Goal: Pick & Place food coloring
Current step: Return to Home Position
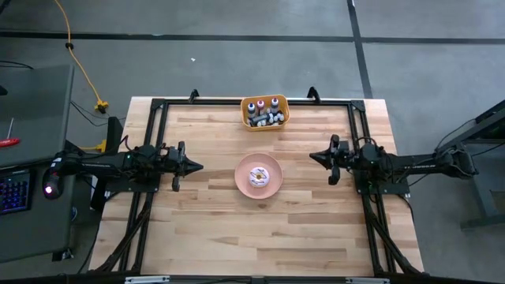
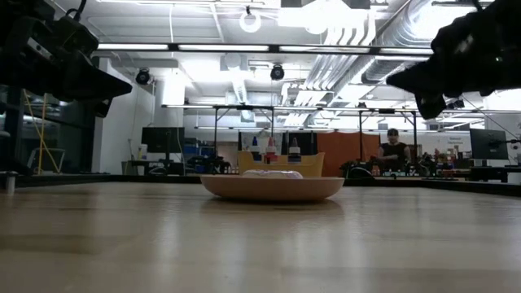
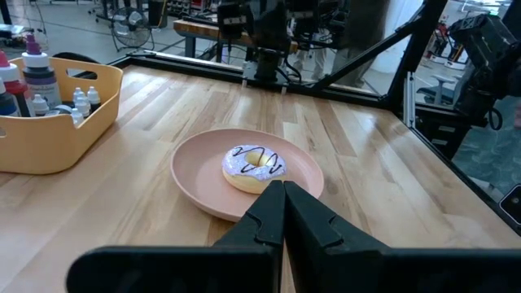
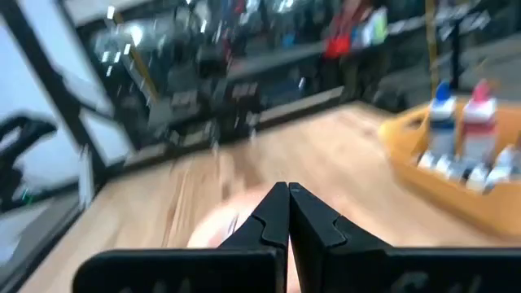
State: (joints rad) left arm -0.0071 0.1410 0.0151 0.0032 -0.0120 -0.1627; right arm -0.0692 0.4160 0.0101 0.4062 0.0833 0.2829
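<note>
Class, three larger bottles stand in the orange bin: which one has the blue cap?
The left-end bottle in the high view; the middle bottle and right-end bottle have reddish caps.

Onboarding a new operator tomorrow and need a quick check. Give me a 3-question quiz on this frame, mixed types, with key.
1. True or false: the doughnut sits on the pink plate.
2. The food coloring bottles are: A) loose on the table, B) in the orange bin, C) held by an arm.
3. Fill in: the left gripper and right gripper, either side of the plate, are both ___ and hold nothing.

Key: 1 true; 2 B; 3 shut.
</note>
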